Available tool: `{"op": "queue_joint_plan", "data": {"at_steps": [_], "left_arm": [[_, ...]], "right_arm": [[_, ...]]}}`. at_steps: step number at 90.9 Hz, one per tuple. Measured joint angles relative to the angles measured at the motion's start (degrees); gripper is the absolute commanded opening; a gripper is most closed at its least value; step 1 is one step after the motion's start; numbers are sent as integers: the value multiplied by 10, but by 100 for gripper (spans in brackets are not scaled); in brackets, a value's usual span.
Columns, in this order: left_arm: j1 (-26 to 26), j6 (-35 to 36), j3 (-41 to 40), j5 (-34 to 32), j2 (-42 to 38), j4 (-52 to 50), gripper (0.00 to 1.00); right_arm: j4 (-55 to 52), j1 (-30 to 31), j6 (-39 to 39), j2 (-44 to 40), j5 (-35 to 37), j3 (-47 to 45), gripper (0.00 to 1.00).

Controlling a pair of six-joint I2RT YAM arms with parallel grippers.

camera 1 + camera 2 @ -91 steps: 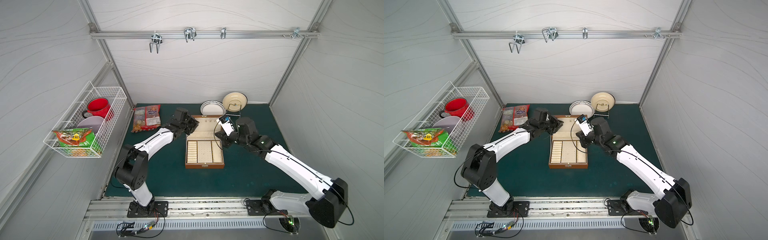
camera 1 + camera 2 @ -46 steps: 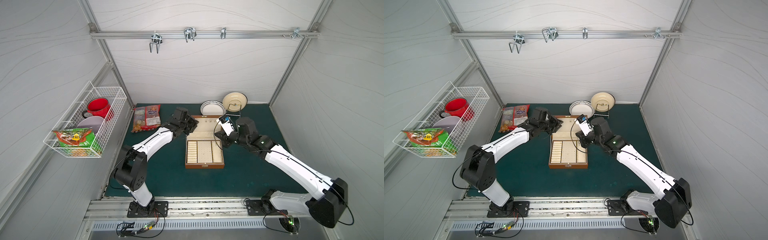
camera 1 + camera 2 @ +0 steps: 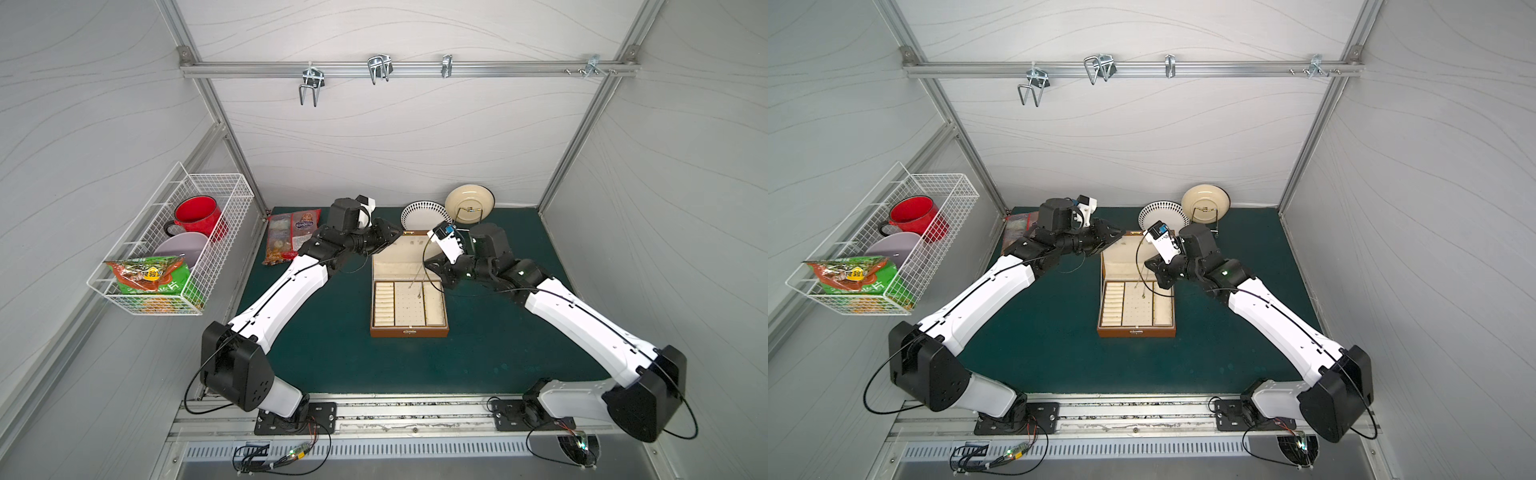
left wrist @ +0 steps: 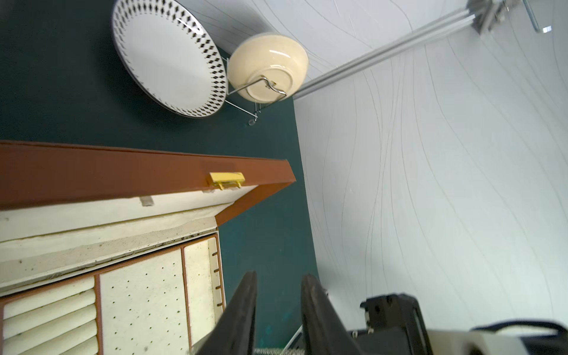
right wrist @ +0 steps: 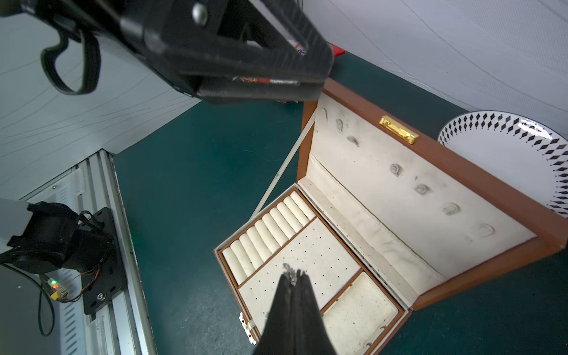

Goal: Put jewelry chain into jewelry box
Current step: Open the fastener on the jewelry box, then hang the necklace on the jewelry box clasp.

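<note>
Jewelry chain (image 5: 288,270) is pinched right at the tips of the right gripper (image 5: 294,278), whose jaws are pressed flat together on it with no gap, so that's a solid grip. In both top views the chain shows as a couple of thin strands dangling down from that gripper over the tray of the jewelry box (image 3: 409,332), ending around the dotted middle panel near its right edge. Can't tell if the low end actually touches the lining or just hangs above it. The box sits mid-mat with its lid propped open toward the far side, cream lining and little hooks facing up, gold clasp on the lid's far edge. The tray has ring rolls on the left, the dotted panel in the middle and a plain compartment on the right. The left gripper (image 4: 278,292) is over by the far left corner of the lid, jaws a bit apart with only green mat (image 3: 332,353) showing between them, so it's holding nothing. Whether it touches the lid I can't say. Just beyond the box there's a white plate with a black diamond rim (image 3: 424,214), and a cream plate (image 3: 469,201) on a wire stand to its right. A red snack packet (image 3: 291,237) lies far left on the mat. A wire basket (image 3: 124,291) on the left wall holds a red mug (image 3: 195,214).
</note>
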Motion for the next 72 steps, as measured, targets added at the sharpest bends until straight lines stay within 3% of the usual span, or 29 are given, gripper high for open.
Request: {"op": "queue_joint_plan", "data": {"at_steps": [27,72], "left_arm": [[-2,134,-82,80,-59,-17,26],[-46,196,-119,114,-68,22,27]], "right_arm": [[-52,-9,-14,40,-51,67,0],[-81,-13,-14,50,-86,90,0]]}}
